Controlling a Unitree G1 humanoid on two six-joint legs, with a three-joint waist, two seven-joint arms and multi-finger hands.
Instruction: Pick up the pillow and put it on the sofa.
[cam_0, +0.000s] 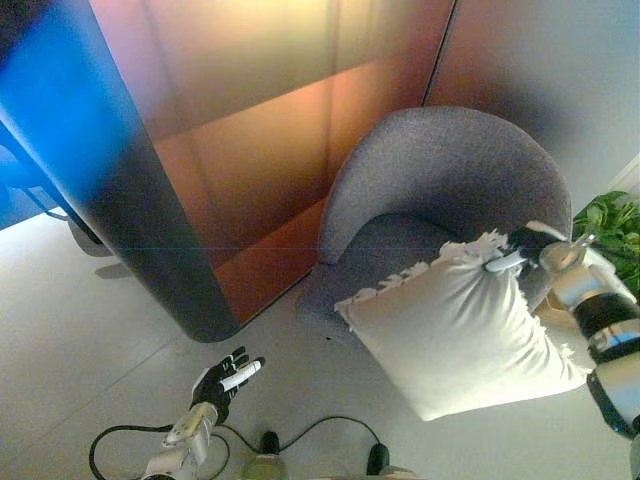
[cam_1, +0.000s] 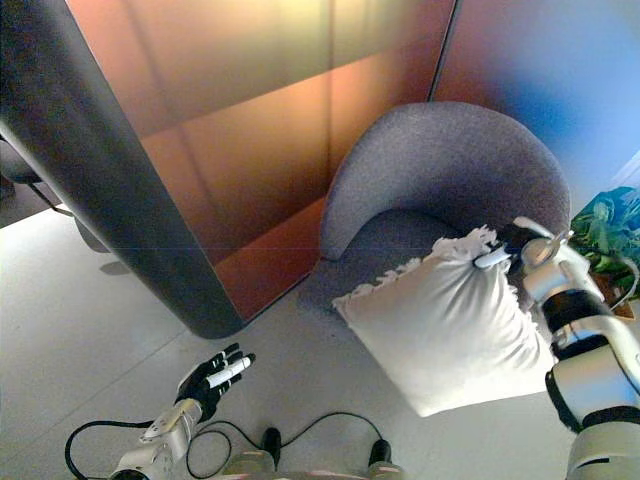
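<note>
The pillow is lifted off the floor, hanging before the sofa, its top corner pinched in the right hand. Setting it on the seat remains. The left hand idles low, fingers straight.

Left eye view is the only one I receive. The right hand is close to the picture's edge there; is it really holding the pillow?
Observer: Yes. In the right eye view the right hand sits further inside, fingers curled on the fringed top corner of the pillow.
Operator: Where does that arm go? For me it is cut.
Observer: It runs down along the pillow's right side to the picture's bottom edge.
</note>
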